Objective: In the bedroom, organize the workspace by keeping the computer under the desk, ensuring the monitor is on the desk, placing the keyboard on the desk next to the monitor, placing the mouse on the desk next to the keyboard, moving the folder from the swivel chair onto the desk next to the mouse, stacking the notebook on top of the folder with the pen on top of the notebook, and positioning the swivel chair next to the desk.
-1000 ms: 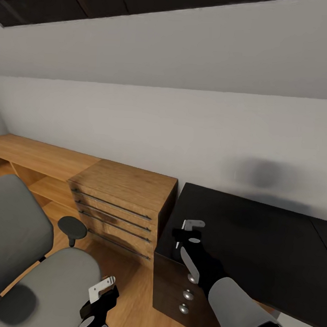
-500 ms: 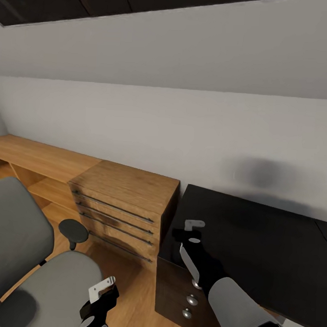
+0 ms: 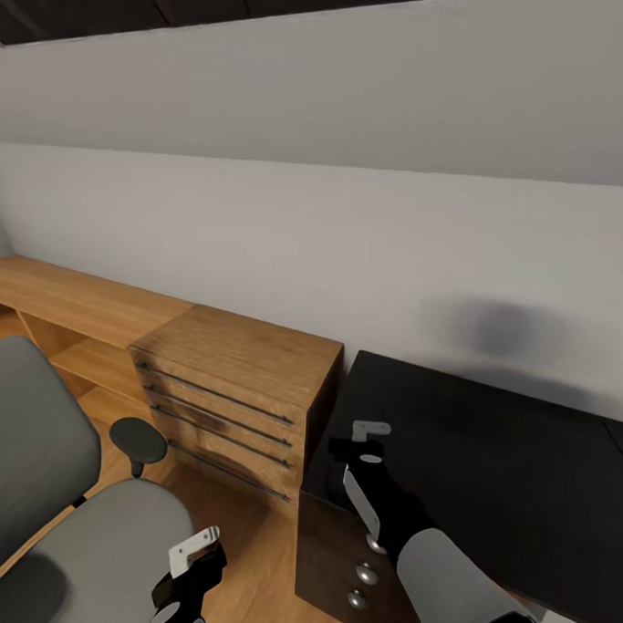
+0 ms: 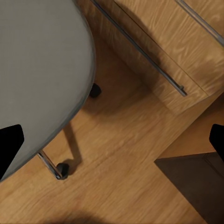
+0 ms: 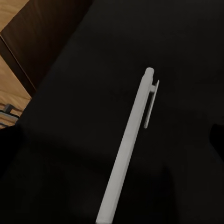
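The pen (image 5: 128,148) lies flat on the black bench (image 3: 487,449), straight under the right hand (image 3: 364,440), whose fingers are spread wide and grip nothing. The left hand (image 3: 194,547), also wide open and empty, hangs low over the front edge of the chair (image 3: 107,543) seat, with the wooden drawers (image 3: 234,390) beyond it, beside the bench.

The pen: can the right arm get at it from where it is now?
Probably yes. In the right wrist view the pen lies flat on the bare black desk, right ahead of the open right gripper, with nothing over it or beside it. In the head view that gripper hangs over the desk's near corner.
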{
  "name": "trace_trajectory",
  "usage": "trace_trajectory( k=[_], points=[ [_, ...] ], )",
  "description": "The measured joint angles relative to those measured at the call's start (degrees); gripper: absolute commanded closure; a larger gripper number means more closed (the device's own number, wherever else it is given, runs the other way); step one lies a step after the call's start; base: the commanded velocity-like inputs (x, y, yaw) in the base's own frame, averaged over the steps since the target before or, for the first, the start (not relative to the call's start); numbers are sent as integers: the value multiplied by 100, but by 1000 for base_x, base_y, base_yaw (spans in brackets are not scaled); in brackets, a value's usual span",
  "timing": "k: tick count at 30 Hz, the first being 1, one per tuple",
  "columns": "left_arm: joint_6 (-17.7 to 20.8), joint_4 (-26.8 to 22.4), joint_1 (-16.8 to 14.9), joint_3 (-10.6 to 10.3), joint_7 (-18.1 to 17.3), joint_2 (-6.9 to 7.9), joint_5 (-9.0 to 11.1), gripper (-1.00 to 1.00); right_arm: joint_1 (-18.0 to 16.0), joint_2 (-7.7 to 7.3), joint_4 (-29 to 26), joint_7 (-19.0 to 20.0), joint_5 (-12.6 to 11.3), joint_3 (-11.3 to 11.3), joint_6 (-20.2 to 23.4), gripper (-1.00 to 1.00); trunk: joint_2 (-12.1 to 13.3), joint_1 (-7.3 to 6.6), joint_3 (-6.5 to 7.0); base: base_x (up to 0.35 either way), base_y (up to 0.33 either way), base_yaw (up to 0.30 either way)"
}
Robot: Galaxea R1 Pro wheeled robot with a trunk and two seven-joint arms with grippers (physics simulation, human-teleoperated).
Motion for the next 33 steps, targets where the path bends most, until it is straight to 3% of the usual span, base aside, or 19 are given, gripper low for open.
trace_trajectory(
  k=[23,33],
  points=[
    [0,2,0,0,21,-3,3,-100,-1,0,37,1,4,-2,48,-100,-923,505,-413,0,0,0],
    [-1,1,0,0,22,-3,-2,-100,-6,0,34,-7,23,1,106,-100,-925,506,-412,0,0,0]
  ],
)
